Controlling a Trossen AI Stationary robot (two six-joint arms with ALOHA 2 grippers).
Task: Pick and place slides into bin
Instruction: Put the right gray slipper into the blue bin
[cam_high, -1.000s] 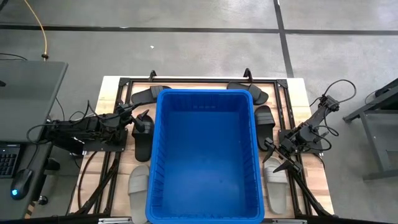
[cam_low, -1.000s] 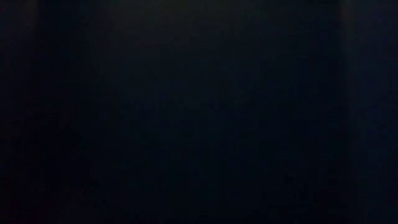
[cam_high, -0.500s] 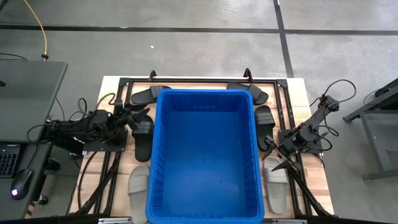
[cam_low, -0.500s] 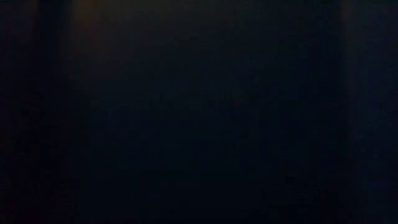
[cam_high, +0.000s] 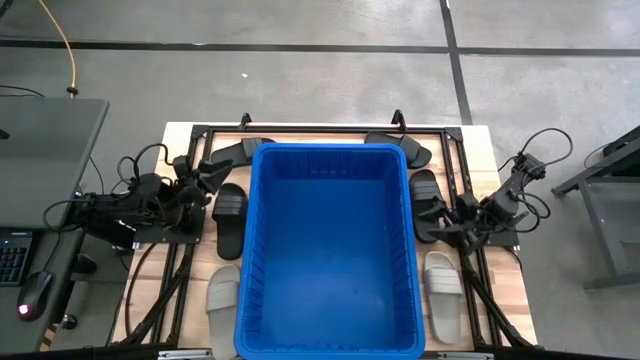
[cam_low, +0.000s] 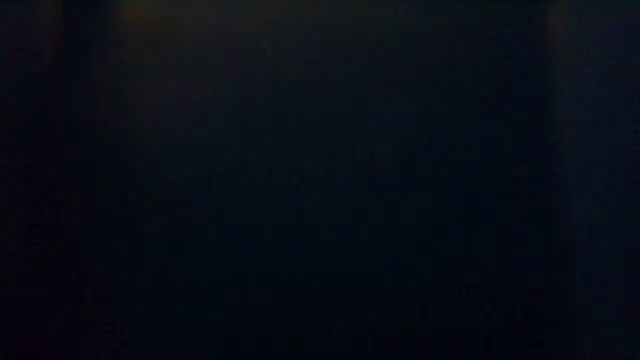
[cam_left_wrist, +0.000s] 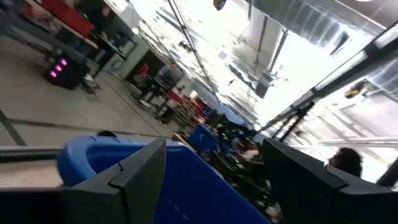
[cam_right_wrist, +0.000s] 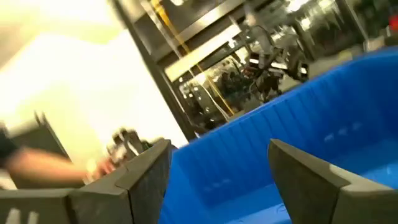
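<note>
The blue bin (cam_high: 330, 250) stands in the middle of the table. Black slides lie flat beside it: one on its left (cam_high: 229, 220), one on its right (cam_high: 424, 188), two at the far corners (cam_high: 240, 152) (cam_high: 402, 148). Grey slides lie near left (cam_high: 222, 300) and near right (cam_high: 443, 295). My left gripper (cam_high: 205, 180) is open and empty, left of the left black slide's far end. My right gripper (cam_high: 435, 220) is open and empty, by the right black slide's near end. Both wrist views show the bin's wall between open fingers (cam_left_wrist: 211, 149) (cam_right_wrist: 221, 149).
A black metal frame (cam_high: 320, 130) runs round the wooden table top, with rails along both sides of the bin. A grey desk (cam_high: 45, 150) stands to the table's left. The low view is dark and shows nothing.
My left gripper has risen and turned, staying by the left black slide's far end. My right gripper has left the near-right grey slide, gone toward the far edge and turned toward the bin, beside the right black slide. No slide has moved.
</note>
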